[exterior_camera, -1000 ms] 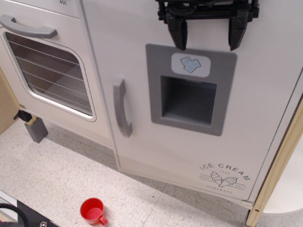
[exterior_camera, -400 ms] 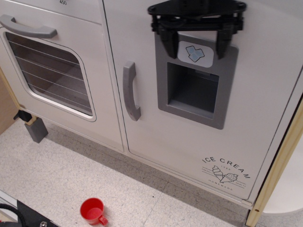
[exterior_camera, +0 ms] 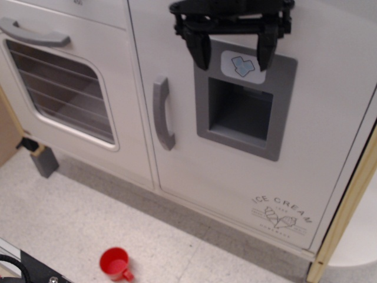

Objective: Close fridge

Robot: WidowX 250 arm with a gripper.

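The white fridge door (exterior_camera: 194, 171) fills the middle of the view. It has a grey vertical handle (exterior_camera: 163, 112), a grey recessed dispenser panel (exterior_camera: 242, 106) and the "ICE CREAM" print (exterior_camera: 281, 213) at its lower right. The door lies flush with the cabinet front beside the oven. My black gripper (exterior_camera: 234, 52) hangs open and empty at the top, in front of the upper part of the dispenser panel. Its two fingers (exterior_camera: 200, 50) straddle the small ice-cube label. Whether they touch the door I cannot tell.
The white oven door (exterior_camera: 65, 88) with barred window and horizontal grey handle (exterior_camera: 34, 33) is at the left. A red cup (exterior_camera: 115, 263) lies on the speckled floor. A grey block (exterior_camera: 45, 161) sits by the cabinet base. A wooden post (exterior_camera: 344, 221) stands at the right.
The fridge door has swung shut from slightly ajar, its handle edge moving right to sit flush with the oven side. My gripper has shifted left and stayed open.
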